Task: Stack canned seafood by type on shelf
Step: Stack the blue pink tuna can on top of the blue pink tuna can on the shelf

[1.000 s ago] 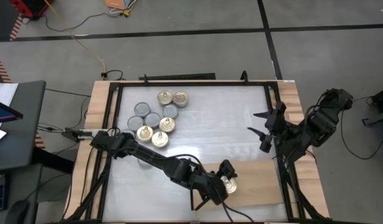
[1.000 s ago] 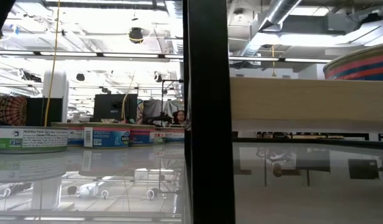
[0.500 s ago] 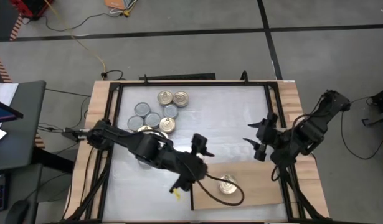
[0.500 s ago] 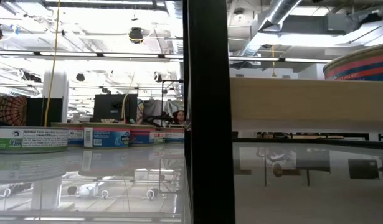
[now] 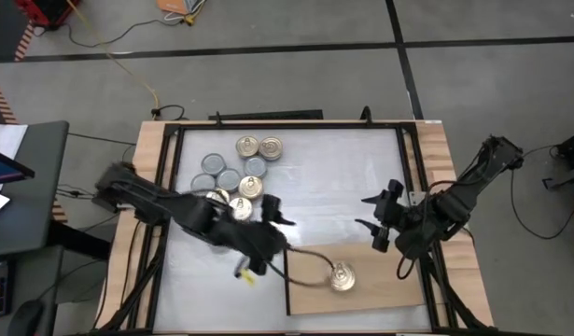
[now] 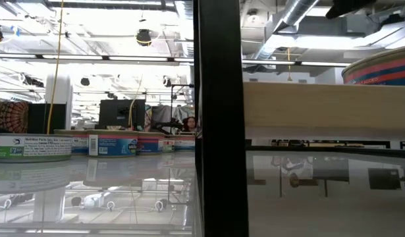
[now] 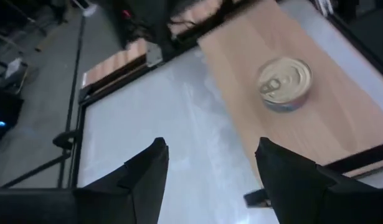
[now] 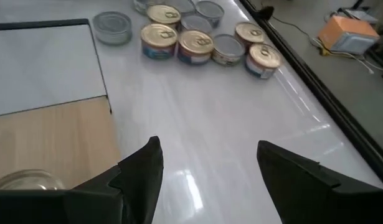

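Several cans [image 5: 229,179], some gold-lidded and some silver-lidded, stand in a cluster at the table's far left, also seen in the right wrist view [image 8: 195,43] and the low view [image 6: 31,145]. One gold-lidded can [image 5: 341,276] [image 7: 284,78] stands upright on the wooden shelf [image 5: 389,280], which lies flat at the near right. My left gripper [image 5: 279,213] [image 7: 210,162] hangs open and empty over the table's middle, between the cluster and the shelf. My right gripper [image 5: 366,212] [image 8: 207,155] is open and empty above the shelf's far edge.
A dark frame [image 5: 403,177] and wooden side rails [image 5: 148,159] border the glossy white table. Bare table top [image 5: 333,177] lies between the cluster and the right rail. In the low view a black post [image 6: 218,118] blocks the middle.
My left gripper has drawn back from the gold-lidded can on the shelf, going up and toward the table's far left and rolling as it went. The can stays upright on the shelf. My right gripper has sunk and moved toward the shelf.
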Available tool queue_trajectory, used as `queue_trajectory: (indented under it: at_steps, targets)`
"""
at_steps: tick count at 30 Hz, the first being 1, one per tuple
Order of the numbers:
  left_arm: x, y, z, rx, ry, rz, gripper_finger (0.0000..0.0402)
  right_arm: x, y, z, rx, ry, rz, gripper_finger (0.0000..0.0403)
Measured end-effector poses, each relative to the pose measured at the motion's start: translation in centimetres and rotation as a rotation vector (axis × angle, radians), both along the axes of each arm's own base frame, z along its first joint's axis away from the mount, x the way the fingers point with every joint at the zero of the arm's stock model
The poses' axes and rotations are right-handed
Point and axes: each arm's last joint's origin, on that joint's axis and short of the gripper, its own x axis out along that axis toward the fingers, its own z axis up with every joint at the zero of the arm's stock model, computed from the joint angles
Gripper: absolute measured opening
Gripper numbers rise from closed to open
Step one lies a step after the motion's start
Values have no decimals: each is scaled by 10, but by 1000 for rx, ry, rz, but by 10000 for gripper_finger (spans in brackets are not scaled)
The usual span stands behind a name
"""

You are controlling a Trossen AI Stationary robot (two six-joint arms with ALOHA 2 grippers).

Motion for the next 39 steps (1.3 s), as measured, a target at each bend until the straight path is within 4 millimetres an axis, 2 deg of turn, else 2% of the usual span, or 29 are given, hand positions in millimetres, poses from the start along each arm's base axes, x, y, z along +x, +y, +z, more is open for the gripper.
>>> queue_trajectory:
  at_steps: [3, 9, 13, 16, 25, 30, 33, 39]
  targets:
    - [-28, 15, -20, -57, -56, 34, 229, 9, 1, 0, -19, -29, 23, 286]
    - [-73, 37, -83, -129, -152, 126, 228, 44, -7, -2, -82, -92, 51, 286]
    - [-93, 46, -121, -178, -201, 148, 228, 78, -28, -10, -41, -96, 136, 286]
    - [-102, 51, -139, -186, -219, 173, 228, 106, -53, -17, -3, -106, 182, 286]
    - [-117, 59, -159, -172, -195, 233, 228, 175, -124, -60, 22, -197, 253, 286]
    - [-124, 65, -175, -21, -170, 312, 228, 204, -154, -86, 69, -216, 281, 286]
    - [-127, 71, -183, 41, -159, 366, 228, 222, -161, -105, 79, -226, 294, 286]
    - [-127, 83, -189, 81, -124, 425, 228, 256, -152, -126, 37, -201, 379, 286]
